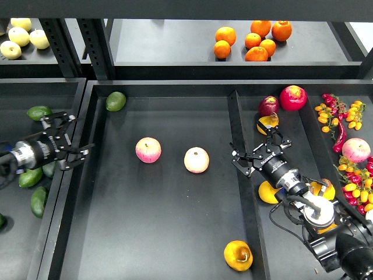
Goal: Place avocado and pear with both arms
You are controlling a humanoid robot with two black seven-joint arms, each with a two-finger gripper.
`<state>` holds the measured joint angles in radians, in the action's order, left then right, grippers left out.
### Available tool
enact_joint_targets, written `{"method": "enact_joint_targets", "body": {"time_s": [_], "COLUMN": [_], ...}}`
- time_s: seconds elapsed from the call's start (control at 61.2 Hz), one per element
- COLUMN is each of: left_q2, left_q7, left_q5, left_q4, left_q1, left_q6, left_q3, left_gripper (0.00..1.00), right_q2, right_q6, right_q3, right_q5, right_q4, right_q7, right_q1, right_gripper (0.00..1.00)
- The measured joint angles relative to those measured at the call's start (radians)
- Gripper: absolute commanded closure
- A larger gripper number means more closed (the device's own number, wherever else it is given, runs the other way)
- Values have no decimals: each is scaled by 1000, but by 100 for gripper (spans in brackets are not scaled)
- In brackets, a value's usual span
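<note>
The avocado is dark green and egg-shaped, at the back left corner of the middle tray. The pear is yellow-orange with a dark hollow and lies at the front right of that tray. My left gripper is open and empty over the right edge of the left tray, below and left of the avocado. My right gripper is open and empty above the divider, well behind the pear.
Two pink-and-yellow apples lie mid-tray. Several green avocados lie in the left tray. The right tray holds apples, orange fruit and small peppers. Oranges and pale fruit sit on the back shelf.
</note>
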<state>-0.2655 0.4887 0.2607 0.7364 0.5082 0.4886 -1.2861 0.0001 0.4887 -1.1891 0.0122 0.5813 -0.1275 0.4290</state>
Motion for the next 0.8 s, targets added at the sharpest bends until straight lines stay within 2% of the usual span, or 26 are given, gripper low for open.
{"method": "enact_joint_targets", "body": {"time_s": [0.229, 0.425, 0.67, 0.801], "left_q2": [144, 242, 265, 266], "left_q7": [-2, -51, -72, -108], "left_q5": [0, -2, -106, -210], "left_q4": [3, 6, -9, -28], "left_q1": [-27, -47, -95, -107], "left_q6": [0, 0, 0, 0], "left_q3": [-73, -114, -136, -121], "left_gripper": [11, 10, 9, 8], "right_q2": [0, 0, 0, 0], "right_q6": [0, 0, 0, 0], "right_q3": [-1, 0, -1, -2], "right_q5": [0, 0, 0, 0], "right_q4": [2, 2, 2, -1], "right_q7": [0, 0, 0, 0], "right_q1": [0, 0, 0, -1], "right_gripper": [1, 1, 1, 1]}}
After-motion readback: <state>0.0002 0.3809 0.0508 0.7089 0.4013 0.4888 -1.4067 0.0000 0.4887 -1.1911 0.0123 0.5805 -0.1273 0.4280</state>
